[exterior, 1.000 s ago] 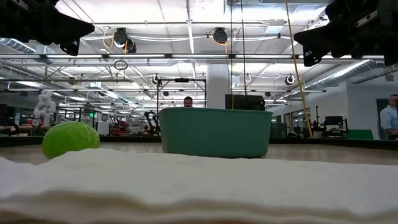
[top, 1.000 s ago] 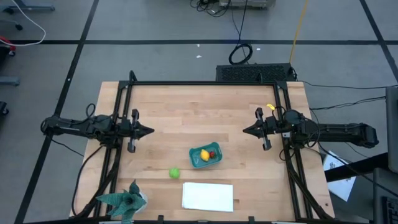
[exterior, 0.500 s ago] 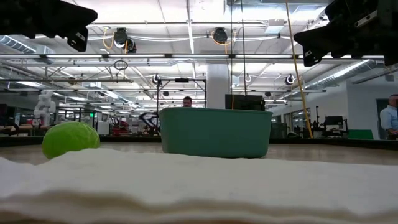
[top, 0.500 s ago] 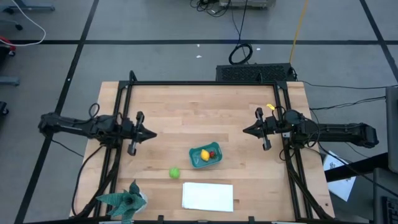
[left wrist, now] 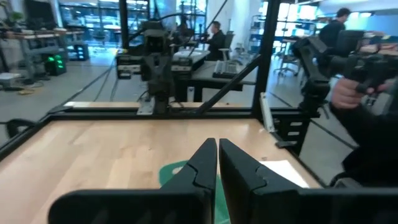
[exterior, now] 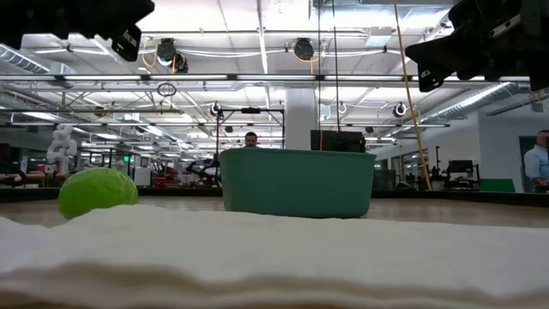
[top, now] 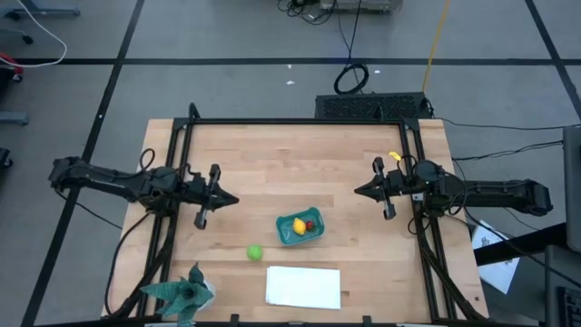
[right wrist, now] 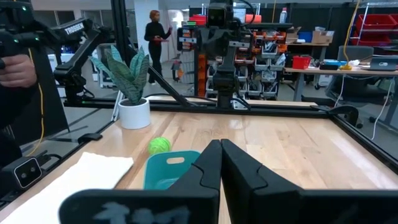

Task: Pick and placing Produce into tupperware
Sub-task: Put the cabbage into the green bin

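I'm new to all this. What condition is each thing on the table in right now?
Teal tub: upright, open, holding two fruits.
Lemon: inside the tub.
Small red fruit: inside the tub beside the lemon.
Green fruit: loose on the table, outside the tub.
White sheet: lying flat.
Potted plant: upright at the table's corner.
Left gripper: shut, empty.
Right gripper: shut, empty.

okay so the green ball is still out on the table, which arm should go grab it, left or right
Left. The green ball lies on the left side of the tub, with open table between it and the left pincer. The right pincer is farther away, with the tub lying across its path. Both pincers are shut and empty.
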